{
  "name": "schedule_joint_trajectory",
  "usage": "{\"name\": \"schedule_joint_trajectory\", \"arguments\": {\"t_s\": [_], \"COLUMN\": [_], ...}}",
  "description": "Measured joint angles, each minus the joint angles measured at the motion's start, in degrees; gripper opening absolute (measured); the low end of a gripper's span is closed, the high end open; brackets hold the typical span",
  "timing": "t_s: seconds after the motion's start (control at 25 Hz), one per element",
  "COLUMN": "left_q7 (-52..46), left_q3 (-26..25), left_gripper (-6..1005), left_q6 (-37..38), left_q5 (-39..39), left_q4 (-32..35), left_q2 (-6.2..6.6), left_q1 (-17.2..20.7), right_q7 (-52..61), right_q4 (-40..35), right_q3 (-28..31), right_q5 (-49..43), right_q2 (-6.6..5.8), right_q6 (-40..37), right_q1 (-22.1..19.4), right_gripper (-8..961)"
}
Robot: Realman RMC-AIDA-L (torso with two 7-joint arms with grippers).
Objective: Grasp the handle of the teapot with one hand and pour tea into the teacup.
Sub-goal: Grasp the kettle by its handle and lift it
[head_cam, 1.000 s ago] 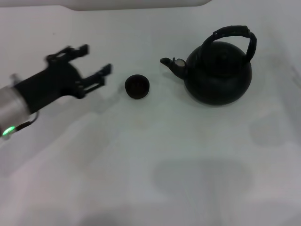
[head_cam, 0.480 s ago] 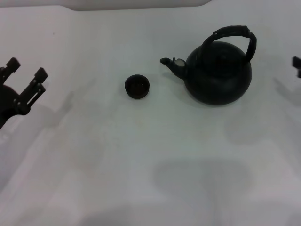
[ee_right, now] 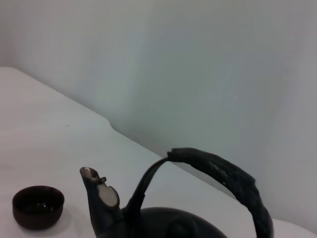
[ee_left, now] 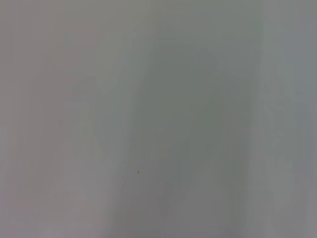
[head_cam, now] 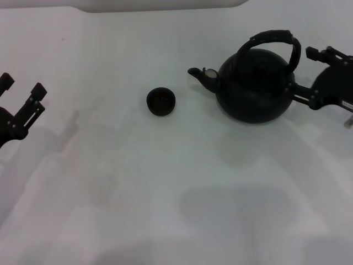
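Teapot [head_cam: 255, 88] is sitting upright on the white surface [head_cam: 165, 187], toward the robot's right, with its short spout [head_cam: 199, 75] pointing toward the robot's left. Handle [head_cam: 274, 44] is arching over the top of the pot and is standing free, with nothing gripping it. Teacup [head_cam: 161, 101] is resting upright on the surface just beyond the spout tip, near the pot but apart from it.

Right end effector [head_cam: 303, 74] is hovering just beside the pot on the pot's right side, with its two fingers [head_cam: 321, 53] spread apart and holding nothing; the lower finger is lying against or very close to the pot body, and contact cannot be confirmed. In the right wrist view, the handle [ee_right: 223, 179], the spout [ee_right: 99, 196] and the teacup [ee_right: 38, 206] are all showing, with the cup standing past the spout.

Left end effector [head_cam: 21, 99] is sitting at the far left edge, well apart from the teacup, with its fingers open and empty
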Motion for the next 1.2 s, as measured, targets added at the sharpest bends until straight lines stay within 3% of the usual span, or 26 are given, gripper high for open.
{"name": "schedule_joint_trajectory", "arguments": {"t_s": [0.44,0.84,1.08,1.2], "left_q7": [-0.2,-0.1,0.0,-0.1], "left_q3": [0.0,0.0,0.0,0.0], "left_gripper": [744,743,742,743], "left_q6": [-0.6,-1.2,-1.4,-1.4], "left_q5": [-0.1,-0.1,-0.1,-0.1], "left_q4": [0.7,0.8,0.8,0.8], "left_q2": [0.0,0.06,0.09,0.09], "left_q1": [-0.1,0.1,0.1,0.2], "right_q7": [-0.6,-0.7,-1.0,-1.1], "right_q4": [-1.8,-2.6,-2.7,-3.0], "right_q3": [0.3,-1.0,-1.1,-1.2], "right_q5": [2.1,2.3,2.4,3.3], "right_q2": [-0.01,0.03,0.28,0.31], "right_q6": [-3.0,-5.4,-5.5,-5.6], "right_q1": [3.4,3.9,3.8,3.9], "right_gripper": [814,733,547,522]}}
